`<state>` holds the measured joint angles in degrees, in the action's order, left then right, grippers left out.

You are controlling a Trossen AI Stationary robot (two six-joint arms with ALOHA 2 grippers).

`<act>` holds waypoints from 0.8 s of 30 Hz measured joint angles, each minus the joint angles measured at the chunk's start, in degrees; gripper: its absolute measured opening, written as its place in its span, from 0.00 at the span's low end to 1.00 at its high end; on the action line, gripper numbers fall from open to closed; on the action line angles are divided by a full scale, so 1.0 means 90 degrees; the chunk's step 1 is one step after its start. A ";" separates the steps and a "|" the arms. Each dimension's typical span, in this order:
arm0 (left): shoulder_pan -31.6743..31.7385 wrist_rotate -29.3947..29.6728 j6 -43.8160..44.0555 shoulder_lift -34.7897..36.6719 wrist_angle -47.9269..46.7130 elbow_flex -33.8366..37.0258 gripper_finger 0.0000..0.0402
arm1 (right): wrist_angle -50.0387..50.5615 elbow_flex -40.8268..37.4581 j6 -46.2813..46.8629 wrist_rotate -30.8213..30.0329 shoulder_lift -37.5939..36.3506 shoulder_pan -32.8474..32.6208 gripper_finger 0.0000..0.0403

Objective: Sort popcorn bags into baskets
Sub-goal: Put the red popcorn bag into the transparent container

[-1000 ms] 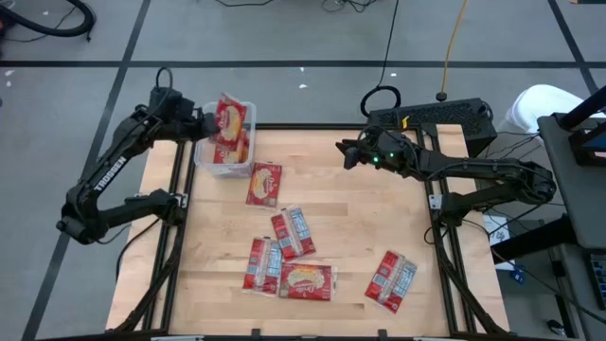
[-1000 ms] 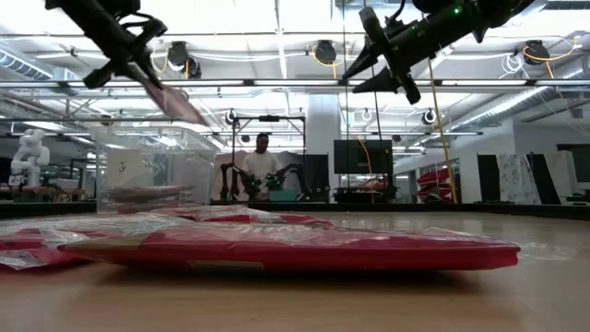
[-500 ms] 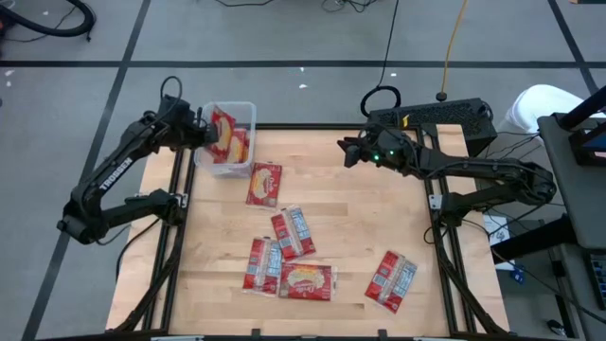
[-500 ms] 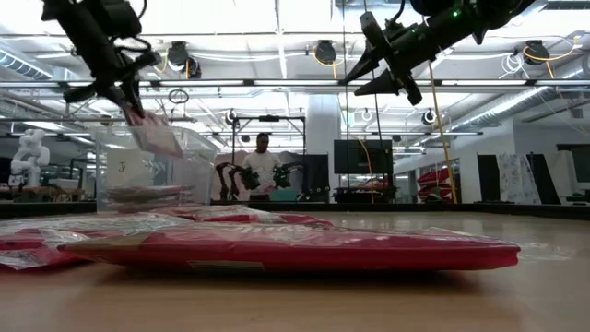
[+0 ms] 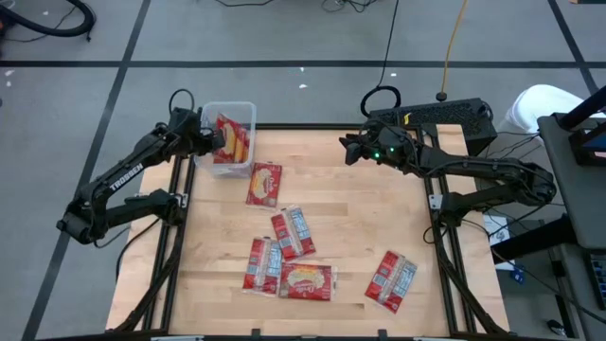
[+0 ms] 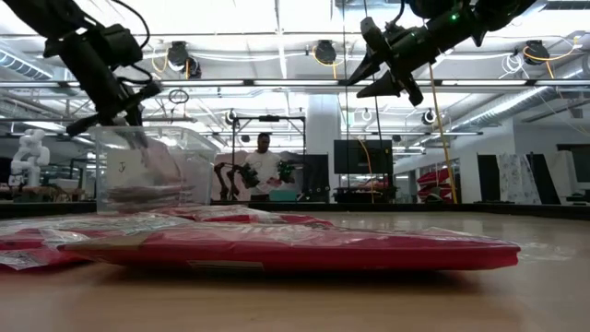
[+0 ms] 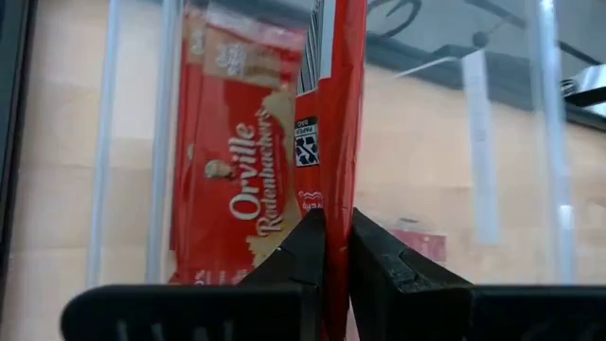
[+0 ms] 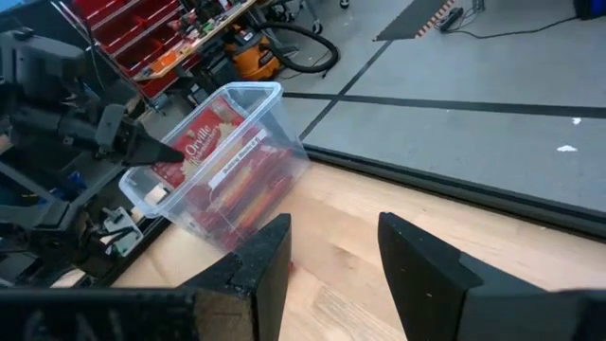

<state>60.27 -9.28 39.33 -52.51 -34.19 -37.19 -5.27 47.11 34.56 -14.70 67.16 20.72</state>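
The left end effector (image 5: 214,140) reaches into the clear basket (image 5: 242,110) at the far left corner of the worktop (image 5: 360,218). It pinches a red bag (image 7: 338,123) on edge, just beside another bag in the basket. The right end effector (image 5: 347,152) hangs in the air over the far side, fingers spread, holding nothing. Five more bags (image 5: 292,233) lie flat on the worktop.

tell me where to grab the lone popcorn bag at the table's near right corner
Take the popcorn bag from straight above, pinching across its short width near the middle. It lies flat on the table, slightly angled, apart from the other packets, so both long edges are free. The right gripper, idle and open, is closest.
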 joint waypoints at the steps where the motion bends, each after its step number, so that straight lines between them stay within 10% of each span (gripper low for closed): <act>1: 0.0000 0.0000 0.0002 0.0000 0.0027 0.0057 0.08 | -0.0001 0.0000 -0.0052 0.0000 0.0000 -0.0001 0.38; 24: 0.0005 0.0755 -0.0410 0.0012 -0.0092 -0.0225 0.40 | -0.0002 0.0000 -0.0099 0.1164 0.0000 0.0344 0.38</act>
<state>60.31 -2.48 35.64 -52.40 -35.02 -39.22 -5.28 47.11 33.67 -4.22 67.16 23.81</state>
